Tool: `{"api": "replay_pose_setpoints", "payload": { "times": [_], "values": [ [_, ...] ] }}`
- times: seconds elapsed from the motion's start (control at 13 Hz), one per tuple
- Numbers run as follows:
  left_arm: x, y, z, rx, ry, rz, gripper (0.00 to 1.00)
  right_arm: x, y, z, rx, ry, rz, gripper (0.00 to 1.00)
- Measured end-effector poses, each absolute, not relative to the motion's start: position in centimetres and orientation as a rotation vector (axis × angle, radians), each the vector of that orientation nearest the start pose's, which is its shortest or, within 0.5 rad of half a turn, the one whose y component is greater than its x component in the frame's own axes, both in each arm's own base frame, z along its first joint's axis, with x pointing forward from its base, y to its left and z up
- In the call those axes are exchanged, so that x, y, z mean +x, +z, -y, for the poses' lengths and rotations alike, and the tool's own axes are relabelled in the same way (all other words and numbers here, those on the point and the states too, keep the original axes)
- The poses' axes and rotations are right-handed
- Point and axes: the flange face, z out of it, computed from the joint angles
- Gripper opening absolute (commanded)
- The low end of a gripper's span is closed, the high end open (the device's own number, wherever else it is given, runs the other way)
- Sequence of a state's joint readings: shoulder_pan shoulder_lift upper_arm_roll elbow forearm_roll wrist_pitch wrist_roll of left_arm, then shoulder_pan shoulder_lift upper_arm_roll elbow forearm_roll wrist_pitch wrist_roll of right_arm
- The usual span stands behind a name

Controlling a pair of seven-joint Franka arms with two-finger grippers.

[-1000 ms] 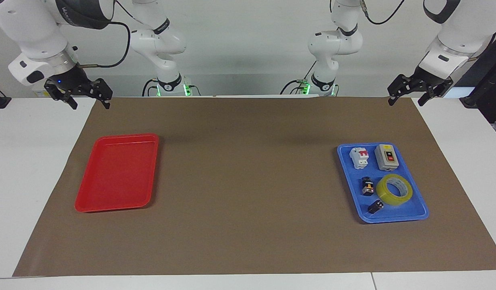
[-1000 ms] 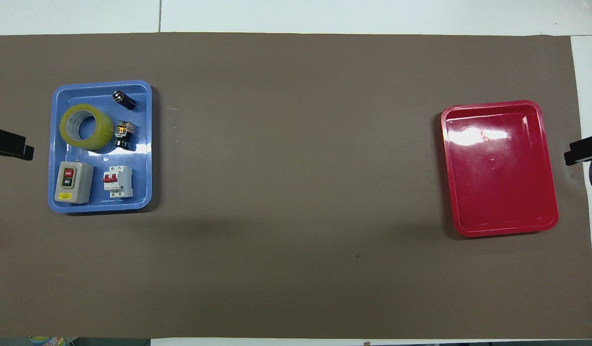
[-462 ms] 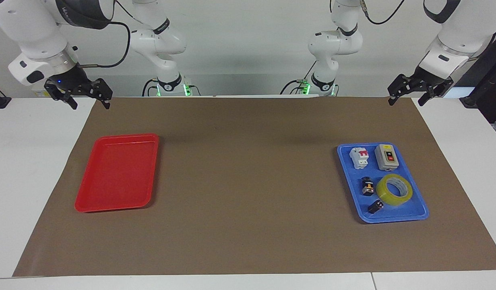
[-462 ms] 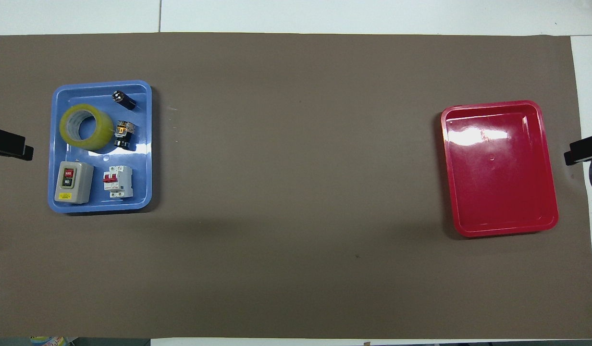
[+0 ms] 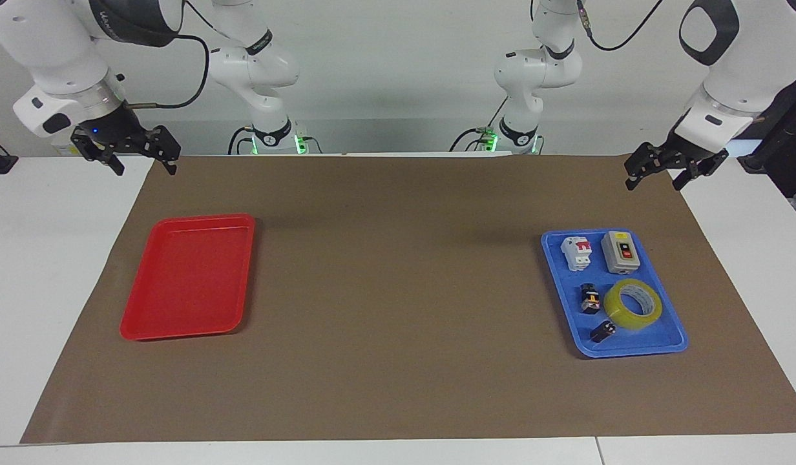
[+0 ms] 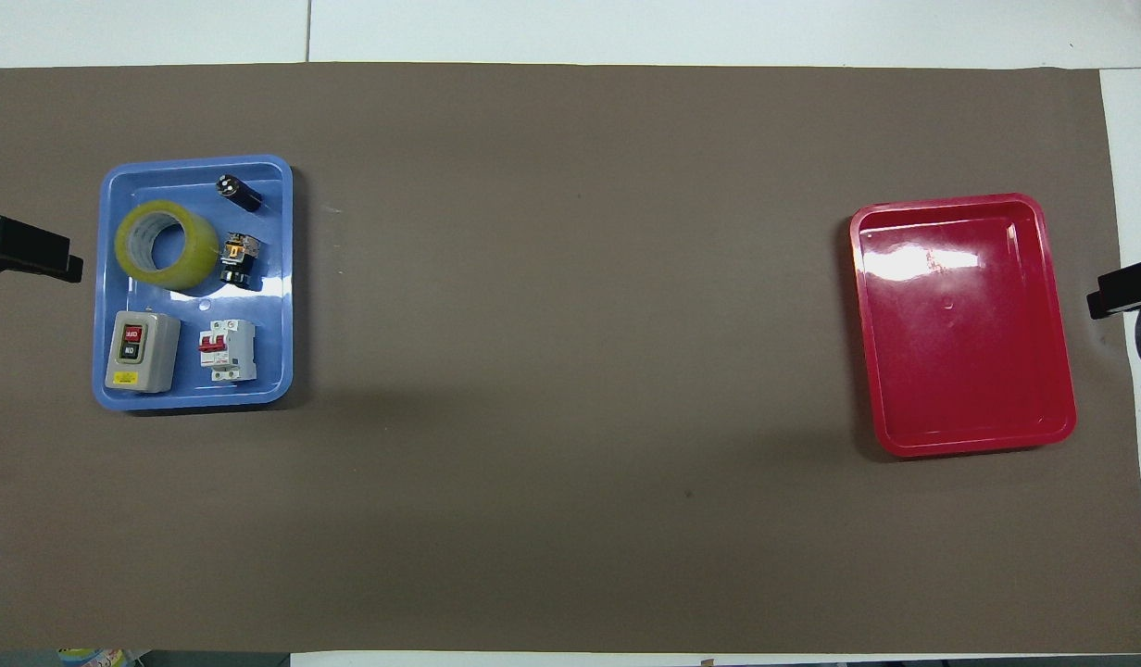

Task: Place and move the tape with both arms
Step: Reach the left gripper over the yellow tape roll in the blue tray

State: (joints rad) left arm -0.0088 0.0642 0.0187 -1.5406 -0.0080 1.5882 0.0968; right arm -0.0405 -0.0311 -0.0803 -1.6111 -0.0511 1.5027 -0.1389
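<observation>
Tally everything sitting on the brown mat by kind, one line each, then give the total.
Trays: 2, the blue tray and the red tray
Tape rolls: 1, the tape in the blue tray
Switch boxes: 1, the grey switch box
Circuit breakers: 1, the white breaker
Small black parts: 2, the push-button part and the small black part
Total: 7
</observation>
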Motion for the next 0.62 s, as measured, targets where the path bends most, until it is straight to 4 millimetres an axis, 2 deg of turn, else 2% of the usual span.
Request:
{"api": "replay_pose_setpoints", "payload": {
  "times": [0.15,0.62],
  "values": [
    [59.3,58.1,-1.6,-3.147,0.024,-0.039,1.0,53.2,61.7,7.1,-3.177,0.131,0.027,1.0],
    [64.2,50.9,-5.6,-3.084,-0.01,0.589,1.0,53.2,61.7,7.1,-3.177,0.131,0.027,1.0]
  ]
}}
